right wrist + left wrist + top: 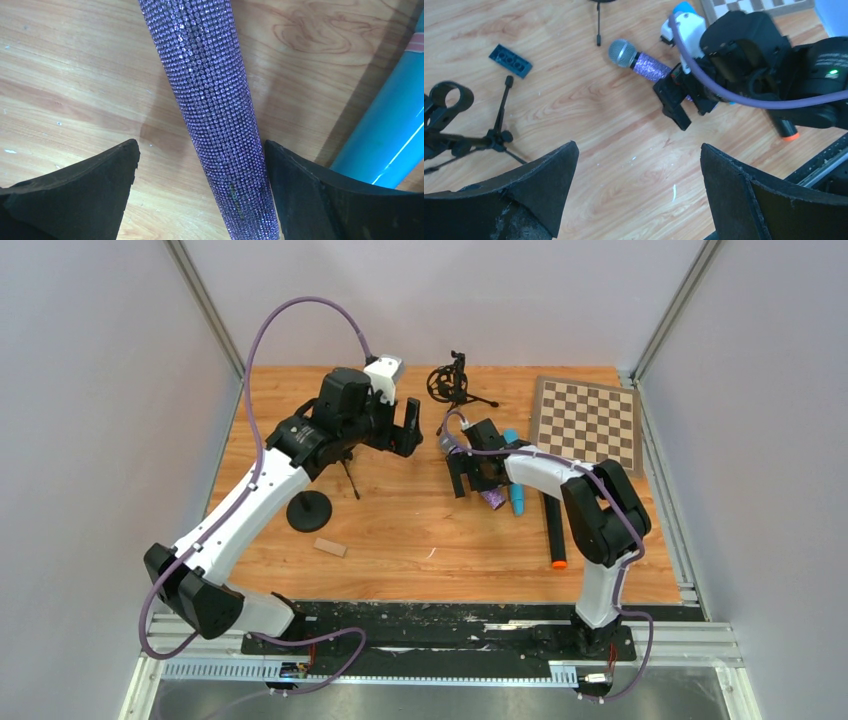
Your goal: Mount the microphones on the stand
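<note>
The purple glitter microphone (pixel 215 100) lies on the wooden table, its silver mesh head (pixel 623 53) pointing away from the right arm. My right gripper (pixel 200 145) is open and straddles its handle, which sits close against the right finger (pixel 310 190). Beside it lie the light blue microphone (pixel 516 496) and the black microphone (pixel 554 530) with its orange end (pixel 559 564). My left gripper (pixel 638 147) hangs open over bare wood, left of the right gripper (pixel 467 475). A small tripod stand with a ring clip (pixel 446 97) shows at the left of the left wrist view.
A tripod with a round shock mount (pixel 450 383) stands at the back. A round-based stand (pixel 309 510) and a small wood block (pixel 330 547) sit at front left. A chessboard (pixel 586 423) lies at back right. A dark blue brick (pixel 510 60) lies near the tripod.
</note>
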Tool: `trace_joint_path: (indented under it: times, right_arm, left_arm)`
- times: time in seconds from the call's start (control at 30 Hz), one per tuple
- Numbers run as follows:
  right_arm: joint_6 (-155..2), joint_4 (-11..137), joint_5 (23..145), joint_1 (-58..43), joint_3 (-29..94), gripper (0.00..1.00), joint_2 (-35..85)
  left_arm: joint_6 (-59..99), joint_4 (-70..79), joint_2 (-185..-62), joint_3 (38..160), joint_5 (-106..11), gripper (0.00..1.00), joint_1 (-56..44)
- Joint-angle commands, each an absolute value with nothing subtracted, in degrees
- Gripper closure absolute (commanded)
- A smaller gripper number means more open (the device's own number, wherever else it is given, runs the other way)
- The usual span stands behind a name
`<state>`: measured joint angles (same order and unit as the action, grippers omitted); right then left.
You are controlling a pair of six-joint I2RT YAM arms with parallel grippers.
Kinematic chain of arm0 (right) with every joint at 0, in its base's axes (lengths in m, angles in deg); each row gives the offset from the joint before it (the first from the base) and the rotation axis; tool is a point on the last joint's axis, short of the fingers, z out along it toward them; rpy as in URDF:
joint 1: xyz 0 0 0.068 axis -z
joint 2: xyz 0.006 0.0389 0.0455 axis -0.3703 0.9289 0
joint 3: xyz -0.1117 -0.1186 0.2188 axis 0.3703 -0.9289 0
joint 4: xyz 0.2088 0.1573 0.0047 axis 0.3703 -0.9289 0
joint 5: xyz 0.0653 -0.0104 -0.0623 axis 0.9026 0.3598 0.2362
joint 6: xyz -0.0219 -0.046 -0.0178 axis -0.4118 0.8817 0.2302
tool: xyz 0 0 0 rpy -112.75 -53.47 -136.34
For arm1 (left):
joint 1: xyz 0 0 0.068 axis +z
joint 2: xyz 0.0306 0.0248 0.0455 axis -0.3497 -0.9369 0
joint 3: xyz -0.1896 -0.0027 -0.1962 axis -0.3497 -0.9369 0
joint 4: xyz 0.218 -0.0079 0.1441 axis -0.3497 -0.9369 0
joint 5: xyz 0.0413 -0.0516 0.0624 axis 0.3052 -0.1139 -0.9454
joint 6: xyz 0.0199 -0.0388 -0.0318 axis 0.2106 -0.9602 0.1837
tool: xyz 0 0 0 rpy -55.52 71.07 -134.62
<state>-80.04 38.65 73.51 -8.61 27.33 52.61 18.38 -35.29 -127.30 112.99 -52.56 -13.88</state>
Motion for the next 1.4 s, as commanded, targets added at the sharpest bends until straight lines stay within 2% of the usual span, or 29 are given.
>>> trace_joint_path:
  times: [0.0, 0.17, 0.37, 0.73, 1.1, 1.37]
  right_arm:
    - [-82.01, 40.02, 74.04, -8.89, 26.14, 0.0, 49.63]
    - [-82.92, 40.19, 70.36, -8.85, 27.26, 0.0, 48.87]
    - [-83.04, 40.19, 66.49, -8.9, 29.24, 0.0, 49.3]
    - [-83.91, 41.03, 72.79, -8.95, 29.47, 0.0, 43.8]
    - [-84.85, 41.02, 70.53, -8.26, 28.97, 0.0, 35.82]
    - [-87.5, 40.91, 71.94, -2.9, 24.23, 0.0, 32.33]
  left_arm:
    - [20.06, -33.22, -126.71, 110.43, -54.8, 0.0, -13.74]
    - [19.96, -29.14, -123.46, 103.15, -55.04, 0.0, -13.73]
    - [20.59, -27.73, -120.68, 101.24, -56.77, 0.0, -13.75]
    - [21.02, -26.43, -117.9, 98.89, -59.18, 0.0, -13.73]
    - [21.75, -26.05, -117.39, 97.96, -60.48, 0.0, -13.8]
    - [21.69, -26.28, -118.68, 98.04, -59.6, 0.0, -13.94]
